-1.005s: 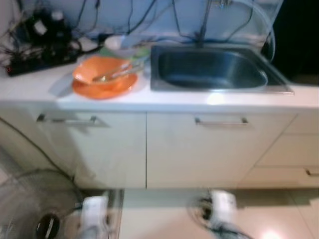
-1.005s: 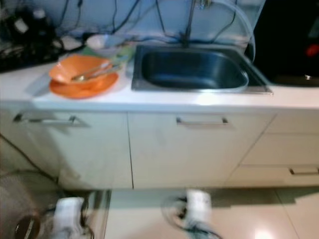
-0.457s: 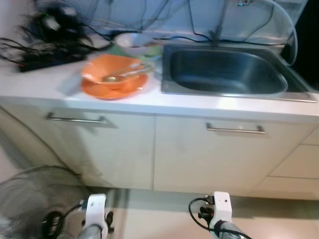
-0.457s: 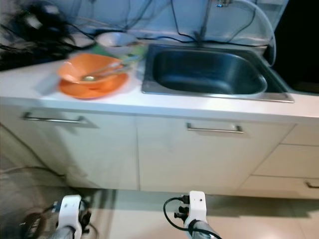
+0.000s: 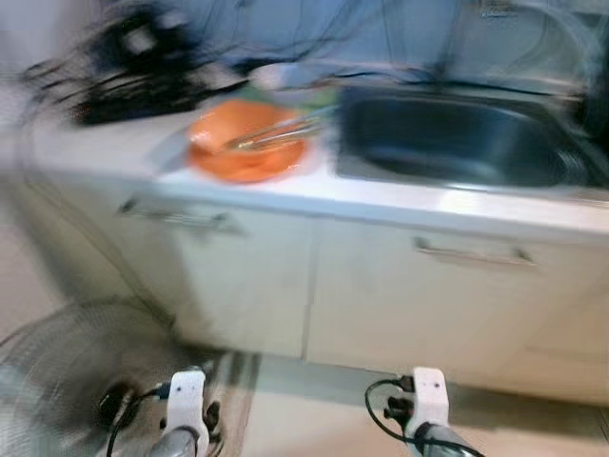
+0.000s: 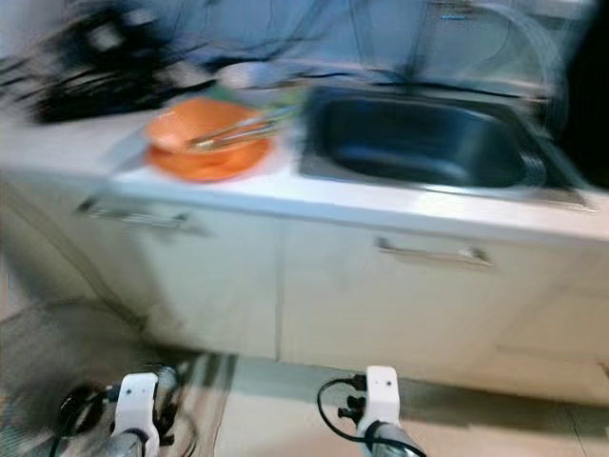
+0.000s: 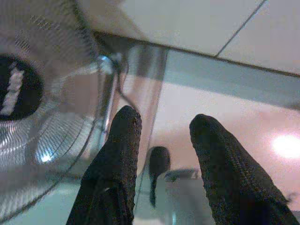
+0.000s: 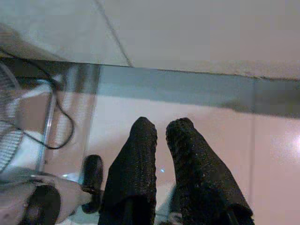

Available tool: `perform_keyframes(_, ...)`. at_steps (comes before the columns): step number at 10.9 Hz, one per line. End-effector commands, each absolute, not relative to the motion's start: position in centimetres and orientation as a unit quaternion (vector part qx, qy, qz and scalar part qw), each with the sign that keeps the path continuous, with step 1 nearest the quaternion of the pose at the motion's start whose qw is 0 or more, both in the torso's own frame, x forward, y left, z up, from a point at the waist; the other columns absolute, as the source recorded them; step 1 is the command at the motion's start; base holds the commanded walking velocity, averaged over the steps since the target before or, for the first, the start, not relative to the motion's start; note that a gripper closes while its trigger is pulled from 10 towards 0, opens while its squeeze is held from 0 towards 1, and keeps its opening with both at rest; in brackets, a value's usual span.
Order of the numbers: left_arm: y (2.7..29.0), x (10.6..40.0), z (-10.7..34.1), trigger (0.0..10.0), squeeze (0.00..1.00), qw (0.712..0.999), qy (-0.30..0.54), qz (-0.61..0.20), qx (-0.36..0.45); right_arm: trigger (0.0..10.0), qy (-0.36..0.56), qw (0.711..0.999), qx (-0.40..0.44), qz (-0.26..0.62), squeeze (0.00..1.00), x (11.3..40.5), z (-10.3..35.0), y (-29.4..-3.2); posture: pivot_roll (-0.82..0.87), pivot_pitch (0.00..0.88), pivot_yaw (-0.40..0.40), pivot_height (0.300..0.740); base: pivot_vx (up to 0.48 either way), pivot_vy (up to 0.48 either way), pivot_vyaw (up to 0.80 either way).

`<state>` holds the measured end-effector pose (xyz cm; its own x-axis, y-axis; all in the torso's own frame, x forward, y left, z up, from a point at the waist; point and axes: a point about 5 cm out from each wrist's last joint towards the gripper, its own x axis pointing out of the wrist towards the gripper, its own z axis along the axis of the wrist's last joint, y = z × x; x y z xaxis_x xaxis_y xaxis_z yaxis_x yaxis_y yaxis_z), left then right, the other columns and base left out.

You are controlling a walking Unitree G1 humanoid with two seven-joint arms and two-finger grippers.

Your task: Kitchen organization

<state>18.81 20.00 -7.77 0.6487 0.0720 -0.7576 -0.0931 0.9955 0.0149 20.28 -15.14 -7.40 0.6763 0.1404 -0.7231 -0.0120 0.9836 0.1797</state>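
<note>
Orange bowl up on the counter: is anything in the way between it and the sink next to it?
Nothing visible blocks it. The orange bowl sits on an orange plate on the counter, just left of the sink, with bare counter between them. Utensils lie across the bowl and could slide.

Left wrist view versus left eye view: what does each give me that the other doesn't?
Left wrist view alone: the left hand with its fingers apart, holding nothing, high over the glossy floor.

Left eye view alone: the counter, the orange bowl on an orange plate left of the sink, a utensil resting in the bowl, cables behind, all blurred.

Both: the fan on the floor and the cabinet fronts.
</note>
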Motion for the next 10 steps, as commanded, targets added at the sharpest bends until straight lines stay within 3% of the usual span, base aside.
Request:
perform_keyframes(1,19.89,19.03,-7.69,10.0,0.00,0.908,0.417,0.043,-0.009,10.0,0.399,0.913,0.081,0.033,0.00,20.26,-7.40,-15.50,0.18,0.007,-0.018,0.740,0.244,0.000,0.00)
perform_keyframes(10,19.86,19.12,-7.65,10.0,0.00,0.909,0.416,0.043,-0.009,10.0,0.395,0.915,0.080,0.035,0.00,20.42,-7.29,-15.44,0.18,0.005,-0.018,0.740,0.262,0.000,0.00)
